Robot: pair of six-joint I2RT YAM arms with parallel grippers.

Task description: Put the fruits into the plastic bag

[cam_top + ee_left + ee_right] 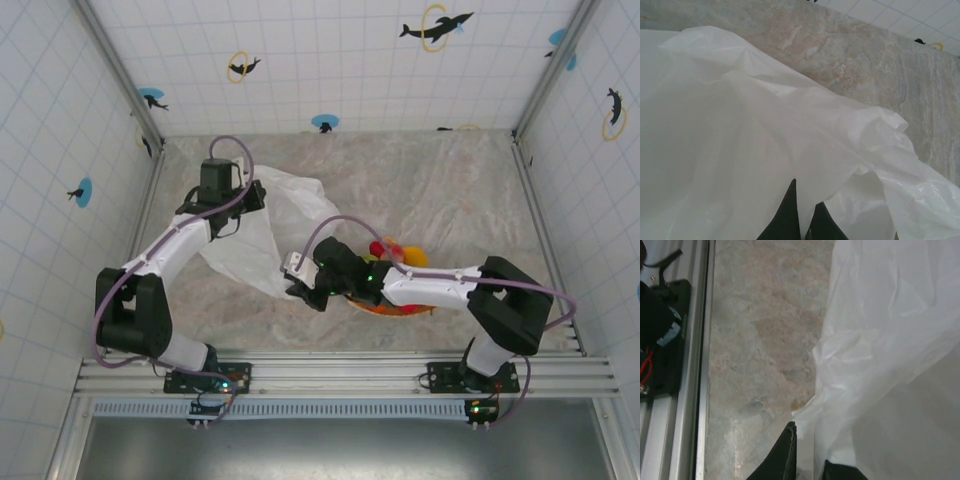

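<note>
Left fingers (786, 220) were clamped tight on a fold of the plastic bag (262, 232), at its far side. Right fingers (784, 460) were pinched narrow on the bag's near edge, film caught between them. Fruits (398, 252) sat heaped on the orange tray (395, 311) on the counter (450, 190), just beside the bag

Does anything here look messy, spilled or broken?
Nothing looks spilled or broken. The thin crinkled white plastic bag is rumpled, its edges between the fingers of the left claw and the right claw. The small glossy toy fruits sit heaped by the right arm.
</note>
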